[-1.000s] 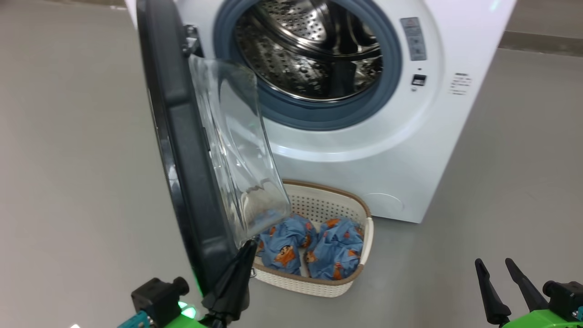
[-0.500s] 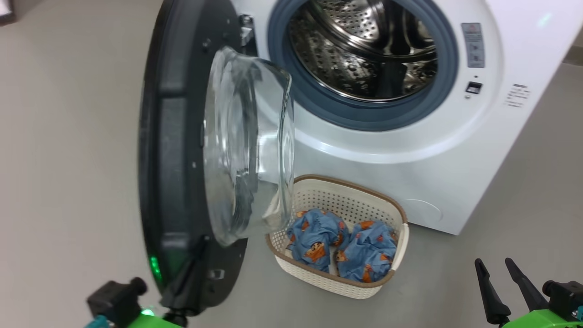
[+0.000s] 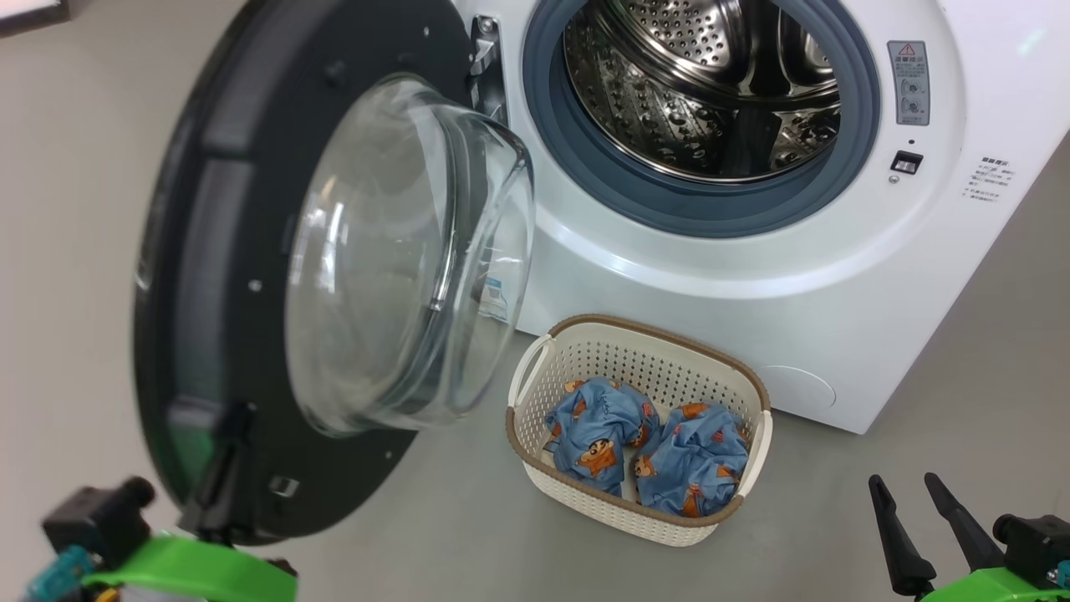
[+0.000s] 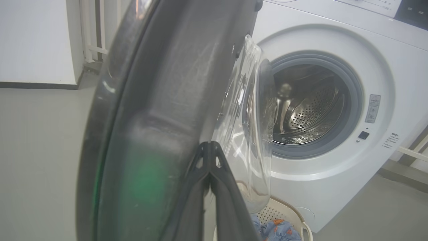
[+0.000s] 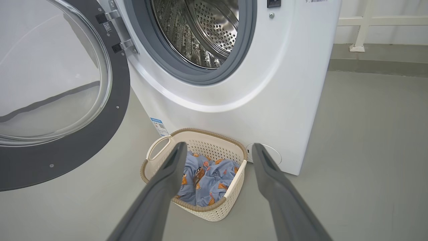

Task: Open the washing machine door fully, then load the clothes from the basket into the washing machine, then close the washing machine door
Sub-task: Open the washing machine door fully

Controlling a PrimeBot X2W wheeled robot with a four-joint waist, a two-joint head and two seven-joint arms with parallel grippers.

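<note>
The washing machine [image 3: 752,284] stands with its steel drum [image 3: 710,84] exposed. The washing machine door [image 3: 209,251] hangs swung out to the left, its glass bowl [image 3: 393,251] facing me. My left gripper [image 3: 236,422] is shut, its tips pressed against the door's inner black rim near the bottom; the left wrist view shows the joined fingertips [image 4: 209,147] on the door [image 4: 150,100]. The basket [image 3: 644,323] sits on the floor before the machine, holding two blue clothes bundles [image 3: 598,422] [image 3: 694,456]. My right gripper [image 3: 903,481] stands open at lower right, apart from the basket [image 5: 200,207] and clothes [image 5: 207,177].
Grey floor surrounds the machine. A blue label sticker [image 5: 157,124] is on the machine's lower front. A white rail [image 5: 357,33] runs along the wall behind to the right. A white wall [image 4: 33,40] stands beyond the door on the left.
The door has swung wider open to the left, with my shut left gripper going left with it. The head view has shifted too. The right gripper has come a little nearer the basket.
</note>
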